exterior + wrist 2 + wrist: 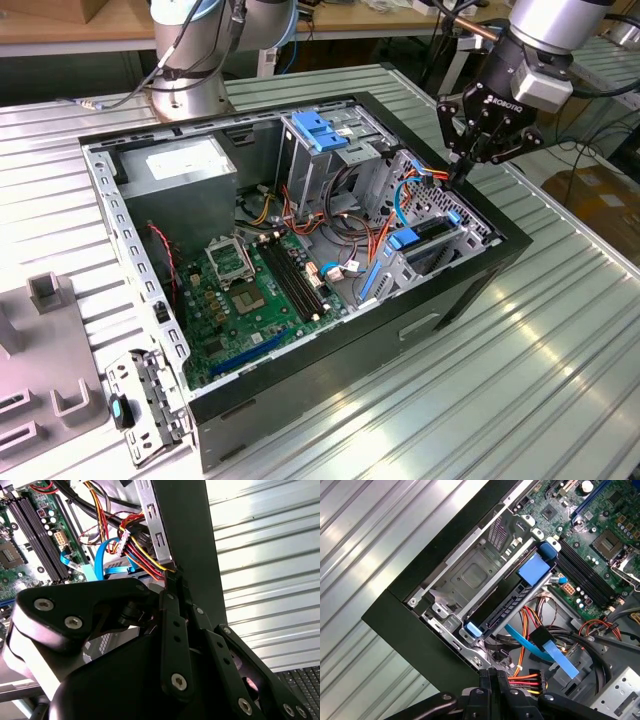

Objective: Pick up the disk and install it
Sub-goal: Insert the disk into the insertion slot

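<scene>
End effector [461, 172] closed on a cable connector, tips at the case [480, 285] wall beside the drive bay. The disk [512, 604] sits in that bay. Its long axis follows the adjoining wall, blue handle toward the motherboard [592, 562]. Orange-red cables [525, 674] crowd the tips.

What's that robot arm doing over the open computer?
The robot arm's gripper, fingers shut on a cable connector, hangs over one corner of the open computer case. Close beneath it, the disk in its blue carrier frame sits in the drive bay, next to the motherboard and a tangle of cables.
</scene>
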`<state>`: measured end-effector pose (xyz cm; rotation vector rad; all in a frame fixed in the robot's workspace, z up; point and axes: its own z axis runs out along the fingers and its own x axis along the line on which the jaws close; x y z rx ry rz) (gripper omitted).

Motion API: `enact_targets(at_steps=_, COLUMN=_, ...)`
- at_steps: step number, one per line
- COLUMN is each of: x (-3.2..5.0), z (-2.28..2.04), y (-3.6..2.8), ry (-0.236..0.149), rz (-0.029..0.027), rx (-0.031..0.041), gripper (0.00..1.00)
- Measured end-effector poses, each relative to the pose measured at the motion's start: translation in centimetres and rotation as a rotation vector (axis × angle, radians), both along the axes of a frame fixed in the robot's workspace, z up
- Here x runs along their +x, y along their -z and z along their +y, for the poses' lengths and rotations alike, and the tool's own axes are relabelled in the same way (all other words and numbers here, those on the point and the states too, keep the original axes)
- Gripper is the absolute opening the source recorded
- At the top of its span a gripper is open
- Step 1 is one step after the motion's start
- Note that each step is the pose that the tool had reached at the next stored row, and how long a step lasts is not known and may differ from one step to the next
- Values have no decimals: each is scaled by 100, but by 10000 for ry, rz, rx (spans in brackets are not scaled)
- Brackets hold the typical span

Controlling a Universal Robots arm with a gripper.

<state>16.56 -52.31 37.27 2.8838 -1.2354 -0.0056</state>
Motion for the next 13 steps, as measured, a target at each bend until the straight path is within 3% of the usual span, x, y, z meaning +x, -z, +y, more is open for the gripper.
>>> enact_targets(at_steps=3, x=-9, z=0, y=2, ry=122, rz=1, rx=1, gripper=17)
enact_targets(at_steps=8, x=-15, z=0, y=19, ry=789, rz=1, rx=-1, gripper=17)
enact_targets(at_steps=11, x=-55, z=-1, y=23, ry=781, rz=1, rx=-1, gripper=17)
enact_targets(at_steps=13, x=-124, z=-4, y=26, ry=776, rz=1, rx=-1, gripper=17)
